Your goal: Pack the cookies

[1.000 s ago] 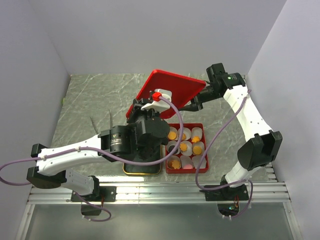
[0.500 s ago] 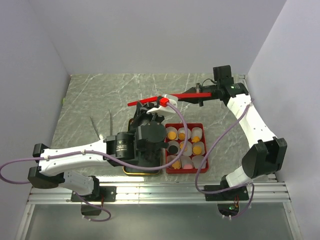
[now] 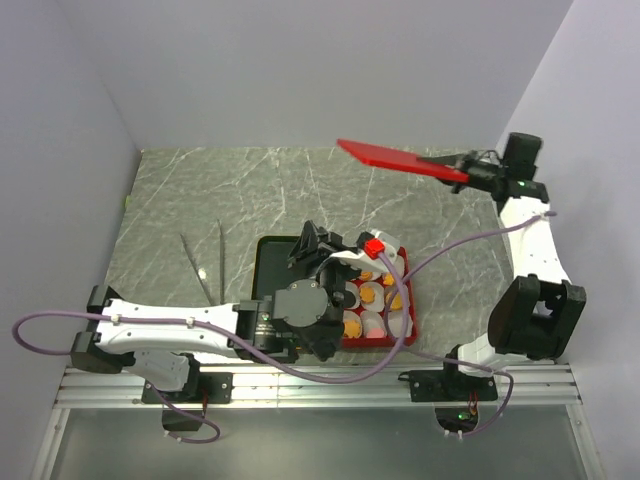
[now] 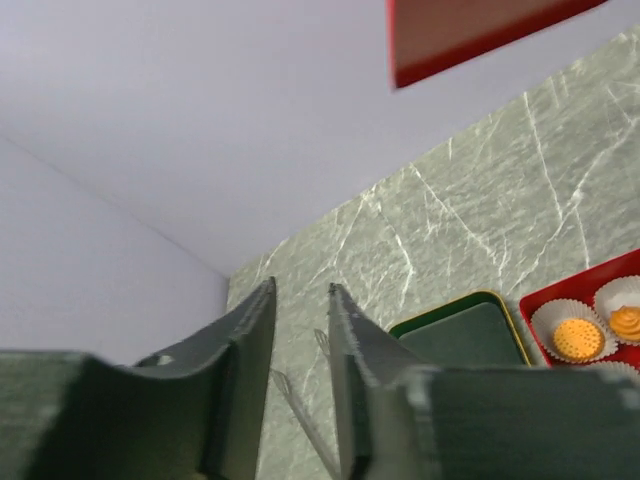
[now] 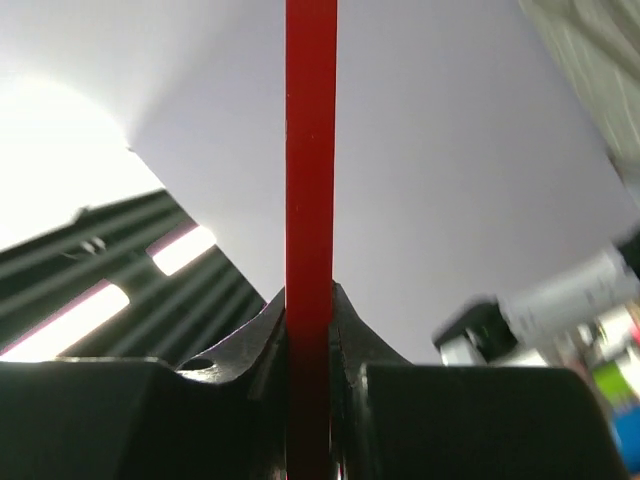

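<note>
The cookies (image 3: 372,293) sit in white paper cups inside a red box (image 3: 410,310) at the front right, partly hidden by my left arm. Two orange ones also show in the left wrist view (image 4: 573,338). My right gripper (image 3: 455,166) is shut on a flat red lid (image 3: 395,157) and holds it edge-on high over the back right; the lid also shows in the right wrist view (image 5: 311,150) between the gripper's (image 5: 310,290) jaws. My left gripper (image 3: 306,240) hovers over the dark tray, slightly open and empty (image 4: 300,287).
A dark tray with a yellow rim (image 3: 270,258) lies left of the red box and shows in the left wrist view (image 4: 465,335). A pair of metal tweezers (image 3: 205,262) lies on the marbled table to the left. Walls enclose three sides.
My right arm has swung the red lid away from above the box to the back right. My left arm has shifted right, now covering part of the box.
</note>
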